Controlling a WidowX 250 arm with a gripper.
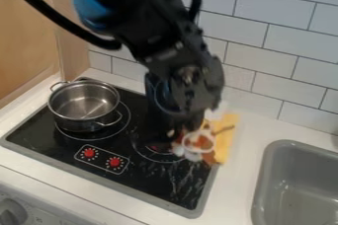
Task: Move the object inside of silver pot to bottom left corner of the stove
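Note:
The black gripper (173, 132) hangs low over the right side of the stove (148, 182), right of the silver pot and close to the back right burner. The silver pot (84, 101) stands upright on the left burner, and its bare metal bottom shows inside. Right beside the gripper is a blurred white and orange-brown item (199, 141), at the stove's right edge. Whether the gripper touches it I cannot tell. The arm hides part of the stove behind it. The stove's bottom left corner lies in front of the pot.
A yellow cloth-like item (226, 137) lies on the counter along the stove's right edge, with a brown piece (209, 158) at its lower end. The grey sink (300, 184) is at the right. A tiled wall (261, 46) rises behind, and a wooden panel (26, 36) stands at the left.

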